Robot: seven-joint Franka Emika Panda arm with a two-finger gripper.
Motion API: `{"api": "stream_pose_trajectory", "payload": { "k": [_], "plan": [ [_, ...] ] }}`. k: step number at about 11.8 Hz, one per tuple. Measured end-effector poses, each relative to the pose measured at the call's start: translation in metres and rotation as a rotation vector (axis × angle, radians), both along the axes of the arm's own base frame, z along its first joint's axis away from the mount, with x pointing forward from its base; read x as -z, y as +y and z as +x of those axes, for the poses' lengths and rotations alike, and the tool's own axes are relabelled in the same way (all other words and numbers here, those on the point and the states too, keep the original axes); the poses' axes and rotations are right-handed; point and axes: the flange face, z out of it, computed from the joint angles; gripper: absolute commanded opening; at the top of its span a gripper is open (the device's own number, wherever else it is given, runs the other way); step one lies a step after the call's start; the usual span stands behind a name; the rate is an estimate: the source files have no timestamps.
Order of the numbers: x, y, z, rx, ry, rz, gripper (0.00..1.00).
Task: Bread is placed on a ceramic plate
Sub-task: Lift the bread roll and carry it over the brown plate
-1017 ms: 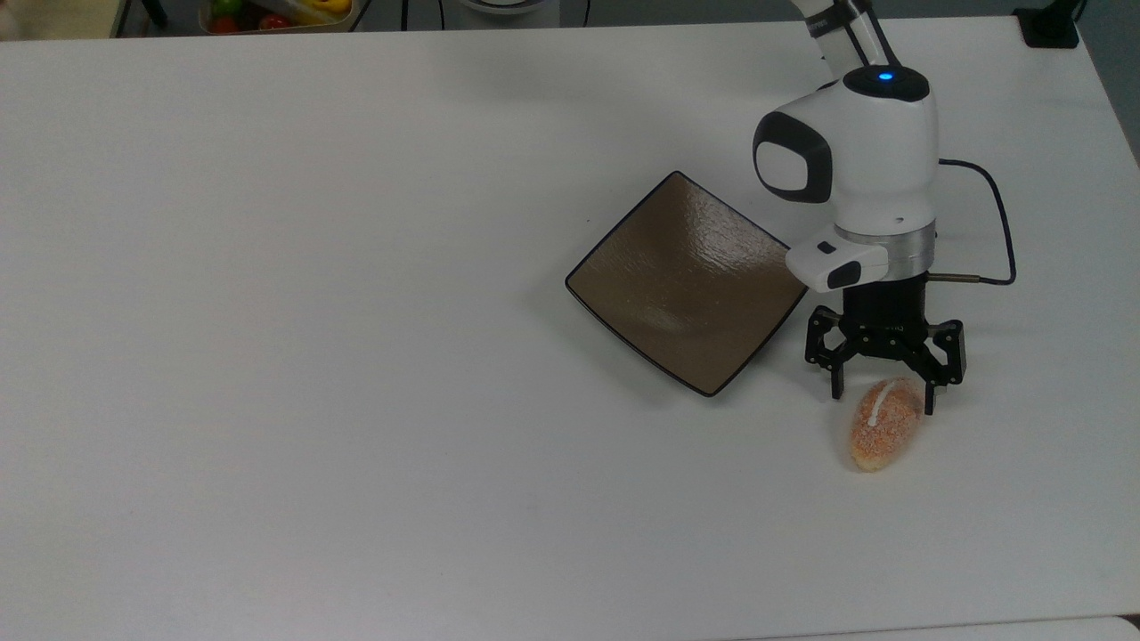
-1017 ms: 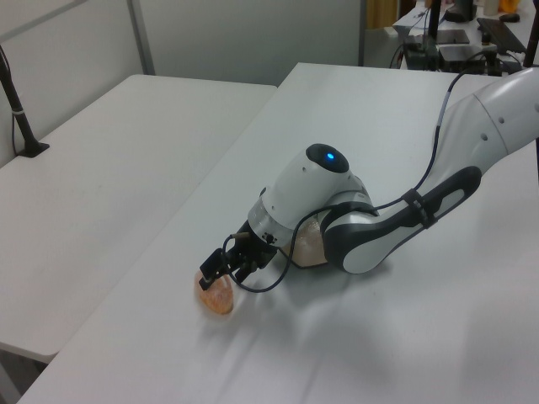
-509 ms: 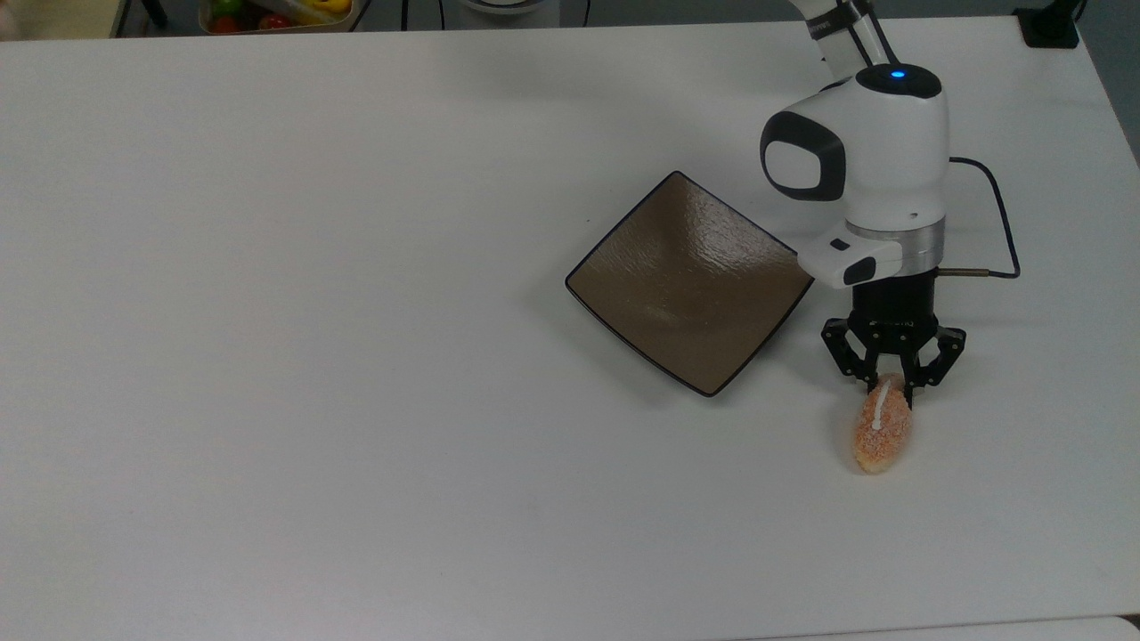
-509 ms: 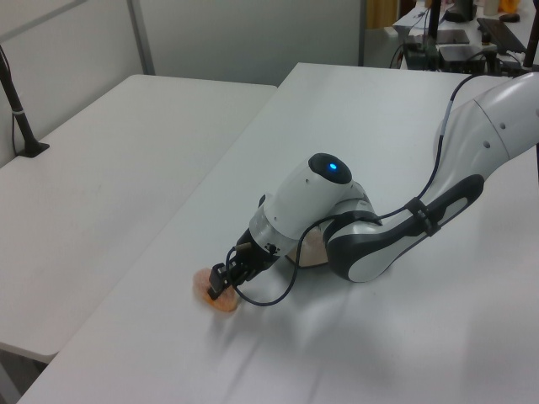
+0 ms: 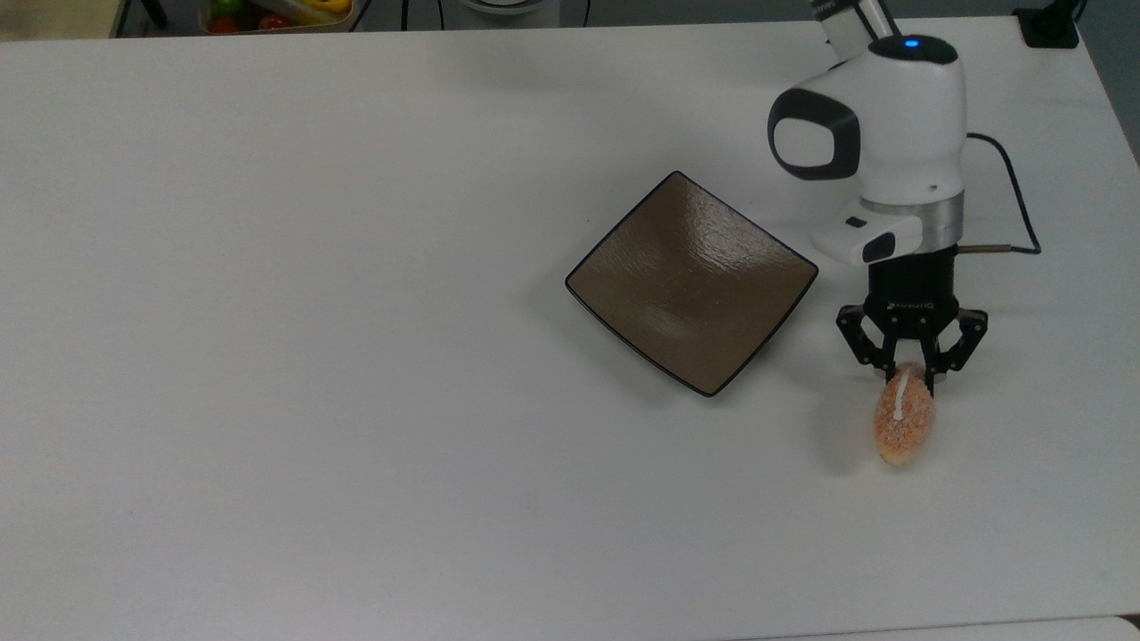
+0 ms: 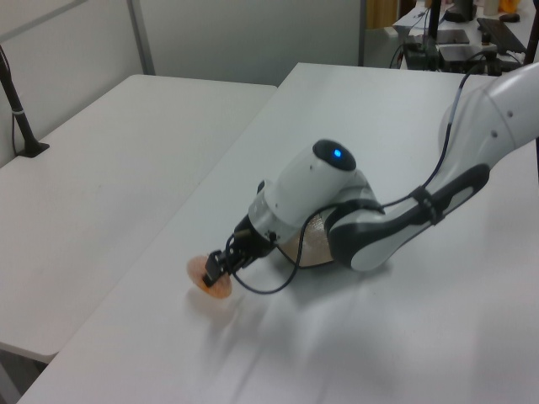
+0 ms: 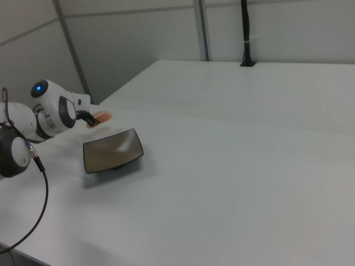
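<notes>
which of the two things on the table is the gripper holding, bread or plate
The bread. The gripper is shut on its end nearest the arm, in the top view. The ceramic plate lies apart to the top view's left, bare.

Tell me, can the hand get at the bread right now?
Probably yes: the hand already looks shut on one end of the bread, and nothing on the table crowds it; the ceramic plate sits apart.
</notes>
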Motion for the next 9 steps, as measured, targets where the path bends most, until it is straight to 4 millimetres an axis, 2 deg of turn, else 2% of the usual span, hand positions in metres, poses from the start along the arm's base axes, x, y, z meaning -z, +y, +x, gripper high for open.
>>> {"api": "stream_pose_trajectory", "payload": {
  "k": [2, 4, 6, 9],
  "plan": [
    [-0.036, -0.012, -0.007, 0.001, -0.017, 0.000, 0.34],
    [-0.062, -0.034, -0.016, 0.010, -0.014, -0.010, 0.34],
    [-0.072, -0.058, -0.028, -0.005, 0.009, -0.043, 0.35],
    [-0.082, -0.104, -0.060, -0.027, 0.107, -0.130, 0.36]
  ]
}}
